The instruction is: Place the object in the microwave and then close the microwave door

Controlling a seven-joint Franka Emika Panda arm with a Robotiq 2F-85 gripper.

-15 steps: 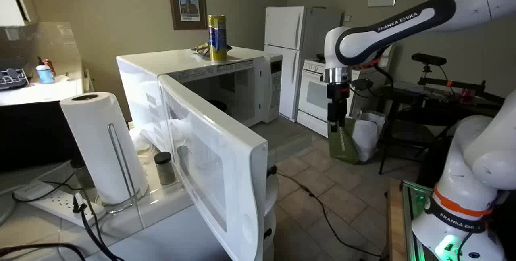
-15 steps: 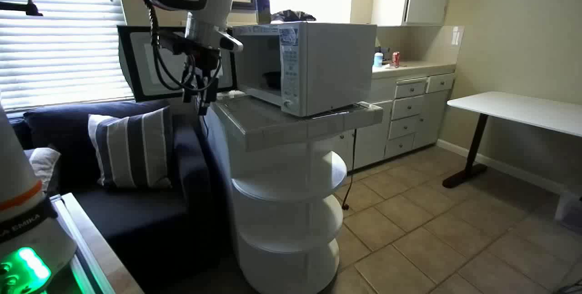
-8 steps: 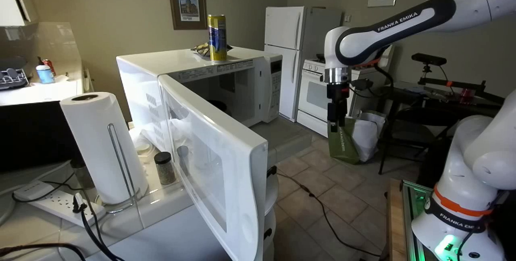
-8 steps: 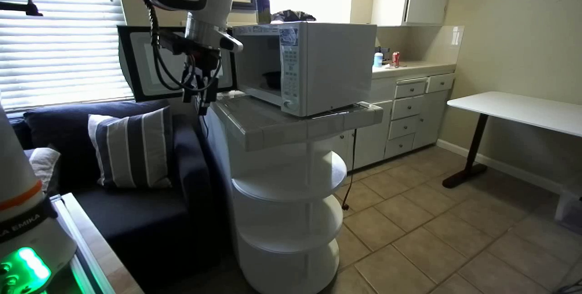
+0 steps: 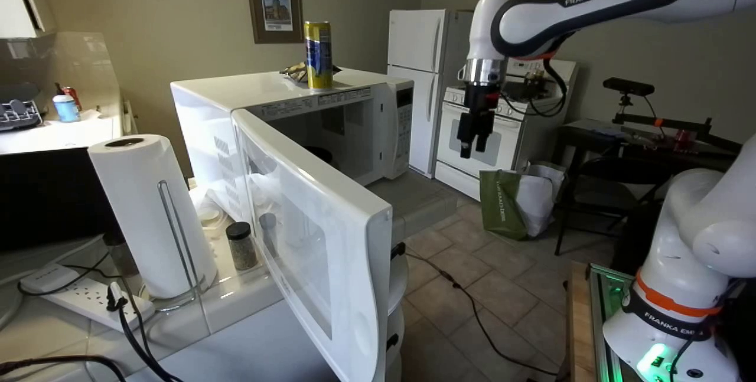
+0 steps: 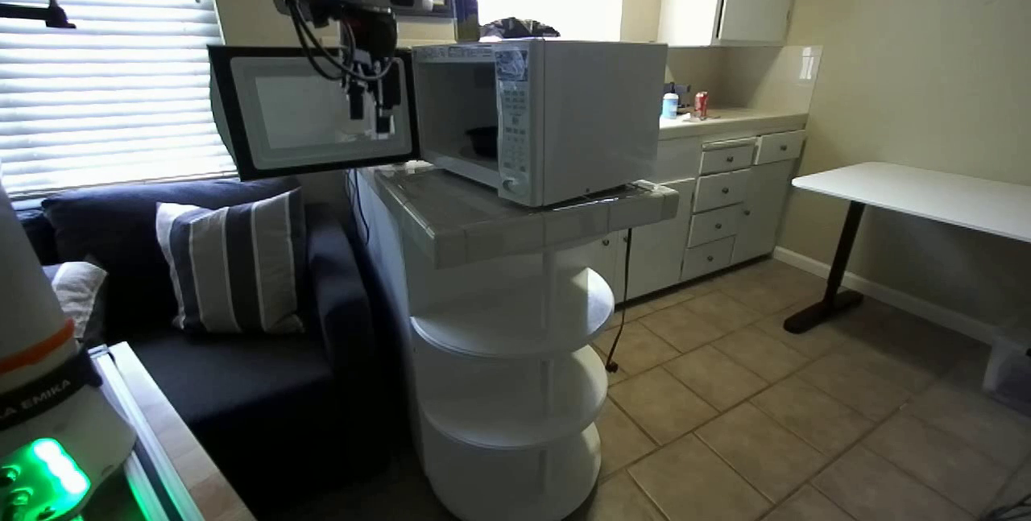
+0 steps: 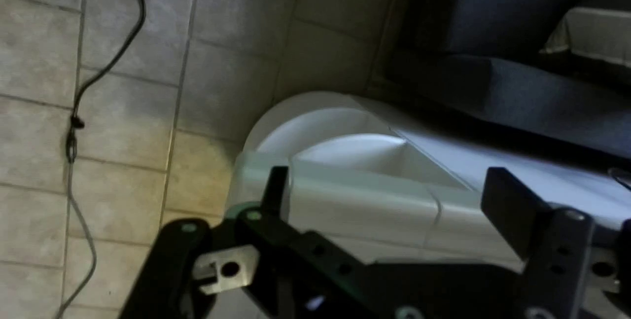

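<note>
The white microwave (image 5: 204,90) stands on a tiled counter and shows in both exterior views (image 6: 604,118). Its door (image 5: 307,252) stands wide open, and its inner side faces the camera in an exterior view (image 6: 274,155). A dark bowl (image 6: 483,141) sits inside the microwave, partly hidden by the control panel; it shows as a dark shape in an exterior view (image 5: 319,153). My gripper (image 5: 475,150) hangs in the air in front of the microwave, pointing down, apart from the door (image 6: 370,122). In the wrist view the gripper (image 7: 385,176) is open with nothing between its fingers (image 7: 512,205).
A tall can (image 5: 319,54) and a snack bag (image 5: 293,72) stand on top of the microwave. A paper towel roll (image 5: 150,216), a spice jar (image 5: 241,246) and a power strip (image 5: 88,296) are beside the door. A sofa (image 6: 242,376) lies below the door's side.
In the last half second my arm has risen, and the gripper has shifted slightly, left in an exterior view and right in an exterior view. The microwave, door and bowl have not moved.
</note>
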